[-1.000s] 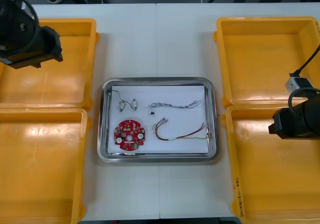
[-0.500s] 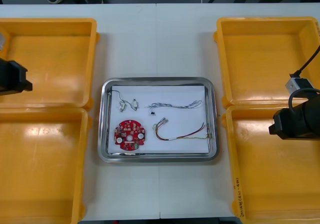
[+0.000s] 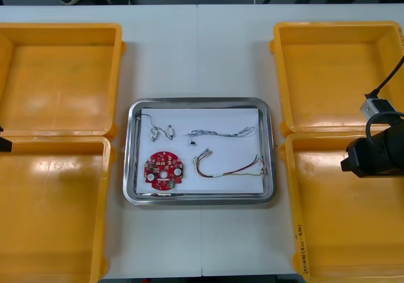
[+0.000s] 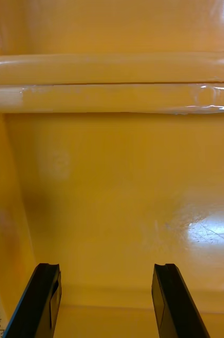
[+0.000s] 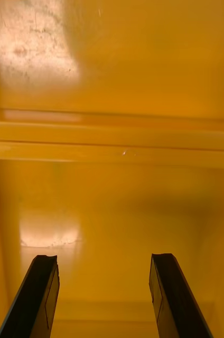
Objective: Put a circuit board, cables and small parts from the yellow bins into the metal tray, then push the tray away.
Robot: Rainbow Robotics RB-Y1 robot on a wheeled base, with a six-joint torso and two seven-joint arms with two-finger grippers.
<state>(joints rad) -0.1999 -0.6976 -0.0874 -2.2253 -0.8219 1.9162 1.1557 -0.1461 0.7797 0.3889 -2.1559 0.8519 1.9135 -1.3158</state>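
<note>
The metal tray [image 3: 129, 169], white inside, sits at the table's middle. In it lie a round red circuit board [image 3: 163, 170], a twisted blue and white cable [image 3: 221, 132], a red and yellow cable [image 3: 228, 168] and small metal parts [image 3: 161, 131] on a thin black cable. My right arm [image 3: 375, 156] hangs over the near right yellow bin [image 3: 341, 232]. In the right wrist view my right gripper [image 4: 105, 269] is open above that bin's bare floor. Just a sliver of my left arm [image 3: 3, 144] shows at the left edge. My left gripper [image 5: 104, 259] is open above a bare bin floor.
The two left yellow bins [image 3: 60, 81] [image 3: 50, 213] and the far right bin [image 3: 334, 74] flank the tray. Bin rims [image 4: 112, 84] [image 5: 112, 140] cross ahead of each gripper. White table stretches beyond the tray to the far edge.
My left arm has swung from above the far left bin out to the left edge, nearly leaving the front view. The right arm and the tray's contents have stayed put.
</note>
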